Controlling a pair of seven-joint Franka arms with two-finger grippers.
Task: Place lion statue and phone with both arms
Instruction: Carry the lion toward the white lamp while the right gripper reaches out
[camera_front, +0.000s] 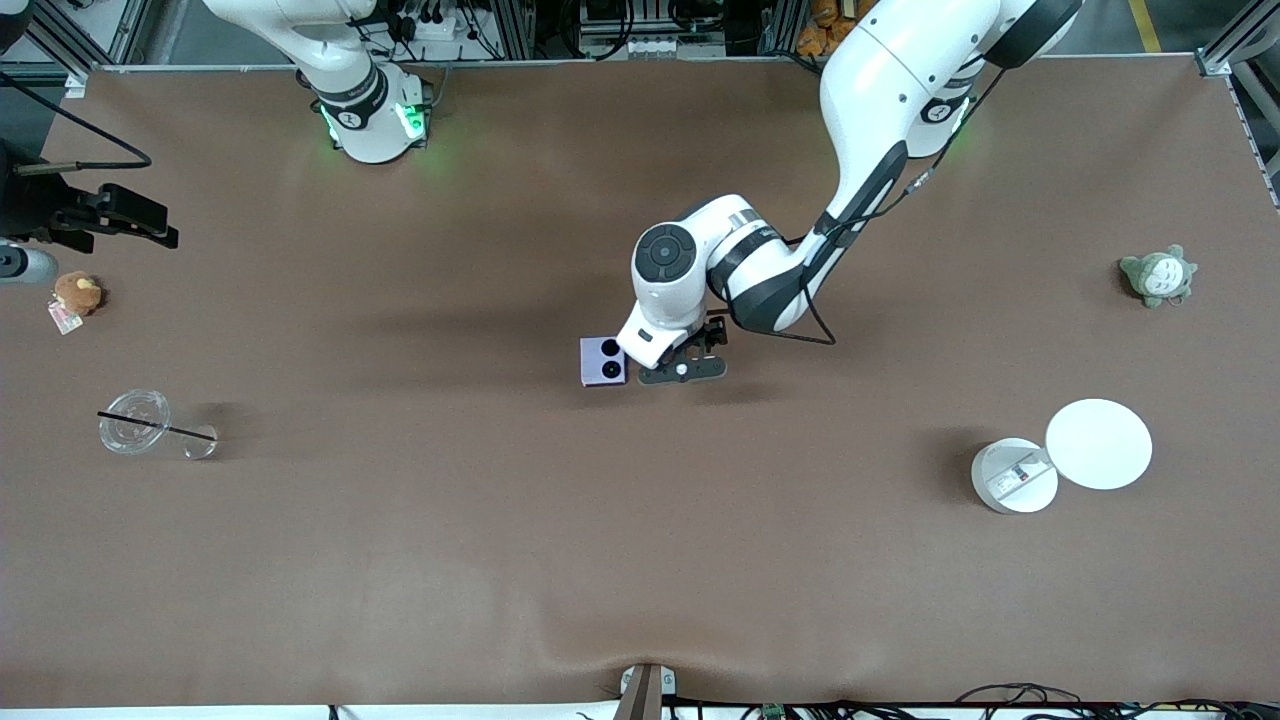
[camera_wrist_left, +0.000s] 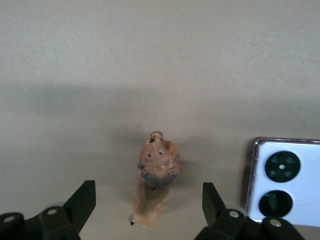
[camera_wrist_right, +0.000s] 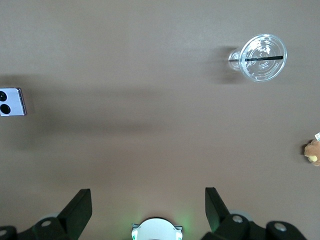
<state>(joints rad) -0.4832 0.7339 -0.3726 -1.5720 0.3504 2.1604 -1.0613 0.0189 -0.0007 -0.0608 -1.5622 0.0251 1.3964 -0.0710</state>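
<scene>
The left gripper (camera_wrist_left: 149, 207) is low over the middle of the brown bench (camera_front: 640, 560). Its jaws are apart, one on each side of the lion statue (camera_wrist_left: 155, 177). They do not touch it. The little lion stands on the bench with bare room on both sides.

The phone (camera_front: 603, 361) lies flat just beside the lion, toward the right arm's end of the bench. In the left wrist view one edge of the phone (camera_wrist_left: 286, 179) is close to one of the jaws, so room is tight there.

The right gripper (camera_wrist_right: 148, 210) waits high over its own arm's end of the bench, jaws apart, holding nothing.

The middle of the bench has lots of open room. Other things sit well apart, near the ends. A clear cup (camera_front: 140, 427) with a black straw stands upright toward the right arm's end. A small brown plush toy (camera_front: 76, 294) sits close to that edge. Toward the left arm's end sits a grey-green plush toy (camera_front: 1159, 276). There too, nearer the front camera, is a round white container (camera_front: 1013, 477), and its lid (camera_front: 1098, 444) touches it.
</scene>
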